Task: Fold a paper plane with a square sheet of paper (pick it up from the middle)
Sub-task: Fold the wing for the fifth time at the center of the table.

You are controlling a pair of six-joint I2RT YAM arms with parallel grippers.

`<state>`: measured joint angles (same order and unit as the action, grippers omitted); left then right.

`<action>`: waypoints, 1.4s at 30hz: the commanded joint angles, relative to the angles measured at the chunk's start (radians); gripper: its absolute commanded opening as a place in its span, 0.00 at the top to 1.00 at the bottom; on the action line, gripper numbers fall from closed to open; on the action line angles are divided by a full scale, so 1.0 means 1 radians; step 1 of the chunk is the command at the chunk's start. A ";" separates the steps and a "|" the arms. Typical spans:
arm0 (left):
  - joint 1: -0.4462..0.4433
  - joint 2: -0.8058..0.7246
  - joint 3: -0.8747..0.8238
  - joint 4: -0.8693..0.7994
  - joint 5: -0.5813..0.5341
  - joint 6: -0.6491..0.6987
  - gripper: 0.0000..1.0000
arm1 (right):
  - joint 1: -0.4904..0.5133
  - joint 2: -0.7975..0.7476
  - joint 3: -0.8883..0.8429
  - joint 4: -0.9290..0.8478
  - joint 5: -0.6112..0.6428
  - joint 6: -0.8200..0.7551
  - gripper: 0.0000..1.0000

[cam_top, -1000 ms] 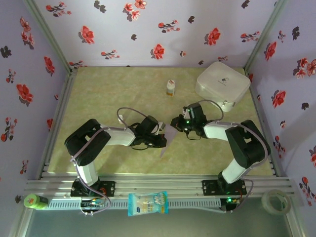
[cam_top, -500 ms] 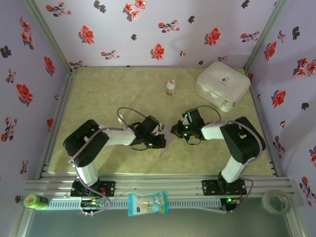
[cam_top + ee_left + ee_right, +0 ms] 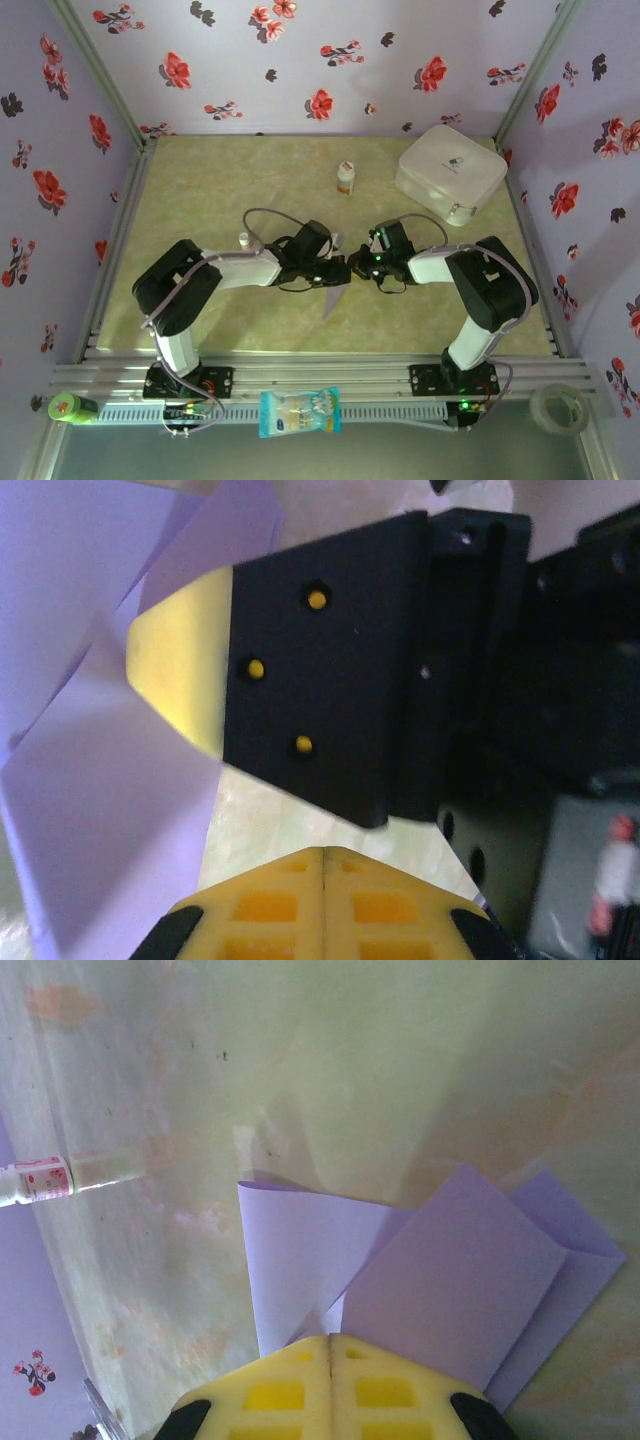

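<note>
The two claws meet tip to tip over the middle of the table, with the partly folded sheet of paper right below where they meet. The left claw is closed, its yellow pads pressed flat together. In its wrist view the sheet lies just to the left of the pads rather than between them, so I cannot tell whether it has hold of any paper. The right claw is closed too. In its own view the lavender layers fan out ahead from just in front of its tips, and whether it pinches an edge or only presses down cannot be told. From both claws the sheet's long axis runs back toward the arm bases, ending in a narrow point on the near side. The wide, layered end sits at the fingertips. The right claw is nearer the sheet, the left one higher above it, so the next crease likely turns on which claw pins that wide end. A small bottle stands well beyond both claws.
</note>
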<state>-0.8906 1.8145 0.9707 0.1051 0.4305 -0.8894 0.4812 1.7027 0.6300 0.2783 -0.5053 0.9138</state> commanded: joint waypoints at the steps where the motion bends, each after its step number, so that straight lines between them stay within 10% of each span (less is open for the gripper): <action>1: -0.011 0.048 0.011 -0.003 0.022 -0.021 0.95 | -0.016 0.031 -0.038 -0.074 0.087 -0.001 1.00; 26: -0.057 -0.192 -0.327 -0.100 -0.039 0.009 0.91 | -0.037 0.034 -0.043 -0.120 0.103 -0.031 1.00; 42: -0.057 -0.099 -0.061 -0.036 -0.081 -0.019 0.87 | -0.038 0.023 -0.042 -0.121 0.100 -0.026 1.00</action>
<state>-0.9428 1.6798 0.8757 0.0940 0.3580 -0.9173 0.4599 1.7020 0.6243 0.2874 -0.5083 0.9123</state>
